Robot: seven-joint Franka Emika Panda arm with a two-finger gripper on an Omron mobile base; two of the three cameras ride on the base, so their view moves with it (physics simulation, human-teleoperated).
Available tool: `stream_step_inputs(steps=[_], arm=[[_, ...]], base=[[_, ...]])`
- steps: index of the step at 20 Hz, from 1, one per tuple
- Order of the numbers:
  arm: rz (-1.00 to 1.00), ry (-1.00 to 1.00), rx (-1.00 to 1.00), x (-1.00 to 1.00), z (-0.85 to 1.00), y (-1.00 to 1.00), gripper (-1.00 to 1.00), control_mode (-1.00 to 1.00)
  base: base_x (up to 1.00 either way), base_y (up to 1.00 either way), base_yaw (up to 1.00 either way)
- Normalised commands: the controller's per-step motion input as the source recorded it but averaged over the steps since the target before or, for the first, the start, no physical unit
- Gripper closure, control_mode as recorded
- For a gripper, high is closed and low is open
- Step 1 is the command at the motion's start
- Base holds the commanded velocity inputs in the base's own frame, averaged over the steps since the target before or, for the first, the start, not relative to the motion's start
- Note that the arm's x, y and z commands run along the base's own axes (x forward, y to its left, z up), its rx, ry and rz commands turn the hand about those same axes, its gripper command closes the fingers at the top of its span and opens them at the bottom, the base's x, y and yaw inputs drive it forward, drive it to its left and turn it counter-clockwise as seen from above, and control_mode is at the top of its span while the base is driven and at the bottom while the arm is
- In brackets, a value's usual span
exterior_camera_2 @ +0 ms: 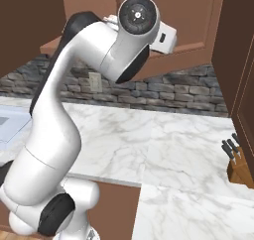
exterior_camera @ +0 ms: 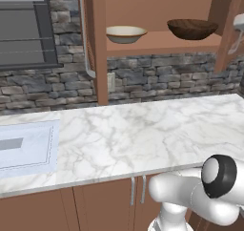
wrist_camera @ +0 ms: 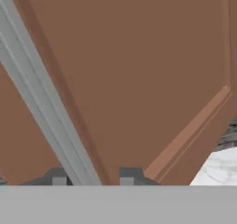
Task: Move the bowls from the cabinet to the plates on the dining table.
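The left base view looks into the open cabinet [exterior_camera: 100, 44]: a cream bowl [exterior_camera: 125, 34] sits left of a dark wooden bowl [exterior_camera: 193, 28] on its shelf, above stone wall and marble counter [exterior_camera: 143, 134]. In the hand view, the gripper [wrist_camera: 90, 177] straddles the door's silver handle [wrist_camera: 41, 102], fingertips on either side; whether they clamp it cannot be told. A knife block [exterior_camera_2: 240, 167] stands far right.

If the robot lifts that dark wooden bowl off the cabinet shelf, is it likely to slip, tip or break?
The dark bowl looks like solid wood, so it is probably stiff and less fragile than the cream bowl beside it. Its wide, shallow shape sits flat on the shelf, so it seems unlikely to tip or roll. A pinch on the thin rim might slip, since the surface looks smooth.
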Motion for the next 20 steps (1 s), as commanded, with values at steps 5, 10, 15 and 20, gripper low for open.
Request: stream_step_inputs(steps=[5, 10, 15, 20], arm=[[0.00, 0.00, -0.02, -0.64, 0.00, -0.60, 1.00, -1.00], [0.00, 0.00, 0.00, -0.11, 0.00, -0.16, 1.00, -1.00], [-0.01, 0.00, 0.00, -0.05, -0.01, 0.00, -1.00, -1.00], [-0.01, -0.09, -0.03, -0.78, 0.21, 0.17, -1.00, -1.00]], base=[[0.00, 0.00, 0.00], [0.00, 0.00, 0.00], [0.00, 0.00, 0.00], [0.00, 0.00, 0.00]])
